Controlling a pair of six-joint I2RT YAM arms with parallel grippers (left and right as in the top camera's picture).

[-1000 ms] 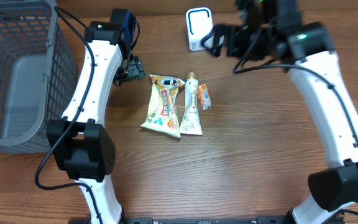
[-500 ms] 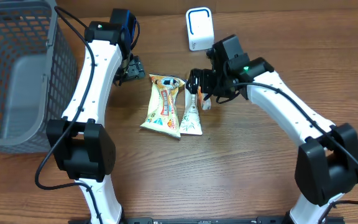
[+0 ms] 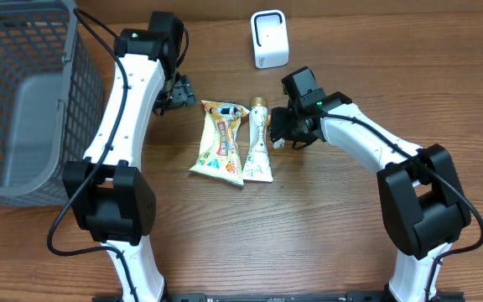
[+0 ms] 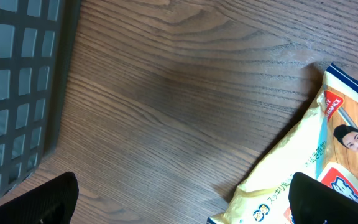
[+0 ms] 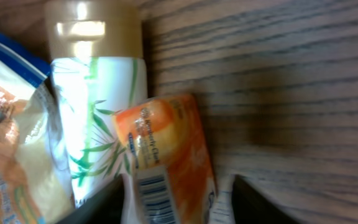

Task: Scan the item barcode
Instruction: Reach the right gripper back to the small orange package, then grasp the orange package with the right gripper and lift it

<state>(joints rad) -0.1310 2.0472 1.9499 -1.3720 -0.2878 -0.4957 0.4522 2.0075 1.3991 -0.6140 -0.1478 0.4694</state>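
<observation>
Right gripper [image 3: 280, 133] — newly lowered — straddles the orange packet [image 5: 166, 143] (barcode [image 5: 156, 190] showing).

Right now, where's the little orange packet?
In the right wrist view, the orange packet lies just right of the white tube with the leaf print, between the fingers of the right pincer.

A brown wooden desk [image 3: 309, 235] fills every view, its darker grain running from left to right across the overhead frame. The light is even, and soft shadows lie on the wood. A grey mesh basket [image 3: 23, 101] stands at the upper left of the overhead view, its grid wall at the left edge of the left wrist view.
</observation>
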